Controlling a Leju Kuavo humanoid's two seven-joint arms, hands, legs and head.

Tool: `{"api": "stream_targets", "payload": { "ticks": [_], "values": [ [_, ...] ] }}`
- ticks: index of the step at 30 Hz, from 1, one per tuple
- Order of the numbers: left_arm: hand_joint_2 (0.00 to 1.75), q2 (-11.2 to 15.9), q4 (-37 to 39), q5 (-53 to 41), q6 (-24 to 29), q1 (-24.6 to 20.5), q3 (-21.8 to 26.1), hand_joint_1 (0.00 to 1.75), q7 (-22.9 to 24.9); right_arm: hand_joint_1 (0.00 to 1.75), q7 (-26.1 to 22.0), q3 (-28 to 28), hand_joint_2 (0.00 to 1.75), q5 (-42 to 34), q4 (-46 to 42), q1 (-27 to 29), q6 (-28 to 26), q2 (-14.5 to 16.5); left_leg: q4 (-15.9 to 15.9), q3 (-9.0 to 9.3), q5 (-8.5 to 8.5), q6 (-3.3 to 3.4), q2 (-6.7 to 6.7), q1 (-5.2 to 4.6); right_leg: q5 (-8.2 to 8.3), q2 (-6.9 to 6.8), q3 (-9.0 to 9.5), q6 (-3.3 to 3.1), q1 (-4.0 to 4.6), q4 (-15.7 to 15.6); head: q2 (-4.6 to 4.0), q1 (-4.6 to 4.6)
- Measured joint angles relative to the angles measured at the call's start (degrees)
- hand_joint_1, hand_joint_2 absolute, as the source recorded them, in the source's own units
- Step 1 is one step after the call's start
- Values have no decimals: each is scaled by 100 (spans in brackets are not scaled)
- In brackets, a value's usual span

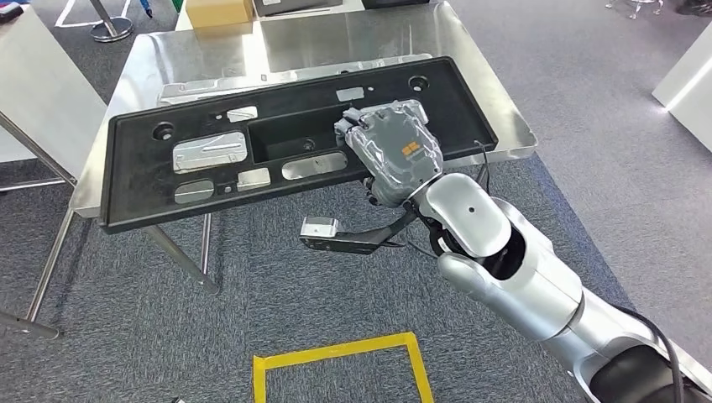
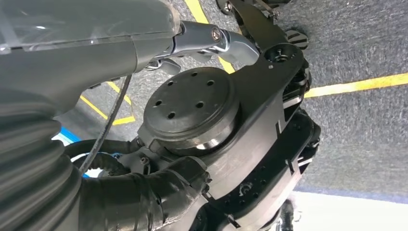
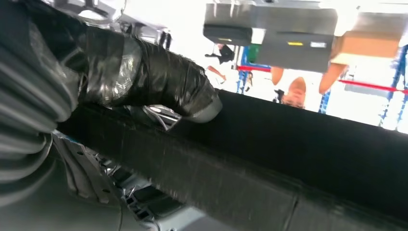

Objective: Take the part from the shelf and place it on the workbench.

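A long black plastic part [image 1: 277, 138] with several cut-outs is held up above the metal workbench [image 1: 336, 42], its near long edge overhanging the bench's front. My right hand [image 1: 395, 151] grips that near edge right of the part's middle. In the right wrist view its taped thumb [image 3: 159, 82] rests on the black part [image 3: 288, 159]. My left hand [image 2: 57, 159] hangs low over grey carpet, and how its fingers lie is hidden.
A cardboard box [image 1: 218, 13] stands at the bench's far edge. A white table [image 1: 42, 84] stands to the left and a white unit [image 1: 688, 84] to the right. A yellow tape square [image 1: 340, 369] marks the carpet in front. A person [image 3: 293, 91] is beyond the bench.
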Motion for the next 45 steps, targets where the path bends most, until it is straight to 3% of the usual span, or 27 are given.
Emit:
{"api": "stream_targets", "payload": {
  "ticks": [2,4,6,7,9,11,13,16,18,20,21,22,24,26,28,31,33,36,37,38,40,41,42,45],
  "values": [
    [175,-1,-13,35,61,-16,26,0,20,175,0,1,175,5,16,-7,1,26,388,-178,-182,-38,167,-2,-17,-45,52,-69,-10,-26,0,-2],
    [175,-10,-31,70,133,-47,44,0,39,175,-2,7,175,7,43,1,5,37,1119,-577,-456,-60,262,1,-53,-93,90,-107,9,-28,-1,-1],
    [175,-33,-56,98,201,-61,51,0,61,175,-8,34,175,7,80,19,12,43,1551,-887,-492,-54,276,2,-96,-131,129,-117,26,-28,-1,-1],
    [175,-46,-66,116,233,-61,52,0,69,175,-14,52,175,7,99,25,15,50,1449,-884,-342,-37,277,1,-122,-144,161,-113,31,-28,-1,-1],
    [175,-63,-72,156,280,-60,52,0,79,175,-31,80,175,7,128,27,20,70,749,-604,106,20,296,-10,-184,-160,243,-94,35,-32,-1,1],
    [175,-67,-75,177,305,-68,57,0,83,175,-47,100,175,7,154,24,18,87,158,-324,304,78,334,-58,-233,-170,294,-50,47,-45,-1,1],
    [175,-71,-81,181,316,-77,69,0,85,175,-55,125,175,7,182,33,18,95,-7,-248,246,130,346,-101,-220,-181,312,16,62,-41,-1,2],
    [175,-90,-90,187,320,-63,83,0,80,175,-57,141,175,7,213,38,15,99,-111,-125,209,236,314,-84,-278,-179,273,93,62,124,1,10],
    [175,-109,-102,188,321,-66,86,0,77,175,-58,144,175,7,231,31,13,100,-147,-42,186,289,293,-82,-537,-139,5,105,59,631,0,11],
    [175,-127,-112,188,321,-77,90,0,77,175,-60,161,175,7,254,45,13,100,-140,-2,142,322,272,-96,-772,-107,-419,124,65,1283,-1,9],
    [175,-138,-114,188,321,-77,92,0,77,175,-60,173,175,7,269,56,14,100,-132,23,112,329,262,-103,-771,-100,-569,130,66,1447,0,9],
    [175,-146,-116,188,321,-74,93,0,77,175,-61,184,175,7,281,62,14,100,-122,58,77,329,248,-107,-645,-97,-620,134,66,1401,-1,9],
    [175,-156,-118,188,321,-69,93,0,77,175,-62,192,175,7,295,64,14,100,-98,161,-13,309,222,-109,-135,-97,-443,112,67,760,-1,10],
    [175,-164,-119,189,321,-78,96,0,77,175,-67,198,175,7,304,59,14,101,-83,240,-93,267,206,-113,144,-87,-223,61,97,139,0,16],
    [175,-172,-120,190,330,-88,101,0,77,175,-72,207,175,7,313,54,14,109,-73,259,-129,206,200,-117,138,-80,-154,-10,128,-49,1,27],
    [175,-190,-121,212,374,-91,104,0,67,175,-63,210,175,7,320,43,13,125,105,237,-170,121,218,-112,141,-85,-11,-116,94,-148,1,33],
    [175,-205,-121,249,403,-110,105,0,41,175,-62,213,175,8,322,28,9,144,607,-29,-323,56,252,-89,100,-94,96,-159,71,-186,-1,30],
    [175,-231,-121,286,423,-123,106,0,8,175,-72,238,175,9,354,45,7,167,1473,-656,-615,-27,273,-38,-6,-98,214,-160,59,-191,0,29],
    [175,-243,-121,291,428,-120,106,0,1,175,-74,250,175,9,373,56,7,170,1481,-747,-577,-30,276,-23,-49,-97,266,-148,53,-191,0,29],
    [175,-254,-121,301,433,-117,105,0,-6,175,-75,259,175,10,394,63,7,174,1293,-739,-426,-29,279,-11,-95,-97,328,-131,42,-190,0,29],
    [175,-272,-121,334,439,-118,105,0,-27,175,-72,266,175,13,438,66,7,190,541,-514,99,-37,305,0,-194,-99,463,-78,19,-189,0,30],
    [175,-280,-121,349,438,-124,105,0,-35,175,-71,269,175,16,462,64,7,198,217,-405,242,-26,325,-17,-235,-97,504,-43,14,-190,-1,29],
    [175,-287,-120,362,434,-134,105,0,-42,175,-68,272,175,19,485,64,6,209,7,-330,325,0,340,-38,-273,-97,532,-2,13,-206,0,29],
    [175,-298,-118,379,426,-153,107,0,-55,175,-55,280,175,26,540,80,0,222,-113,-269,302,123,337,-72,-273,-100,572,106,26,-210,2,31]
  ]
}}
